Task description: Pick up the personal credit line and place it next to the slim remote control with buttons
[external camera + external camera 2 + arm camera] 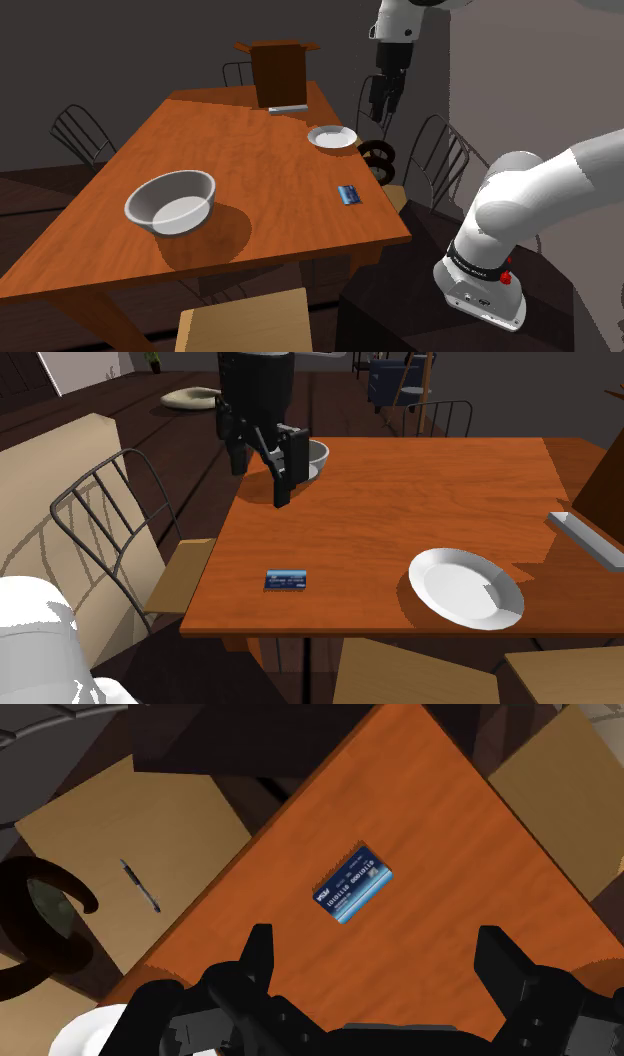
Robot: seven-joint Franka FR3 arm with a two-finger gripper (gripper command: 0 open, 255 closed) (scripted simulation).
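The credit card [348, 194] is small and blue, lying flat near the table's edge by the stand; it also shows as the card [286, 580] and the card [351, 885]. A slim grey remote [288, 109] rests at the far end beside a brown box; the remote [588, 539] lies at the second exterior view's right edge. My black gripper [383, 115] hangs high above the table edge, open and holding nothing. From the hand, the gripper [378, 954] looks straight down with the card just beyond its spread fingers. The gripper [260, 477] hovers well above the card.
A white plate [331, 137] lies between card and remote. A grey bowl [171, 201] stands toward the shoulder view's left. The brown box [278, 70] stands at the wooden table's [230, 150] far end. Wire chairs surround it; a tan chair seat [130, 834] sits below the edge.
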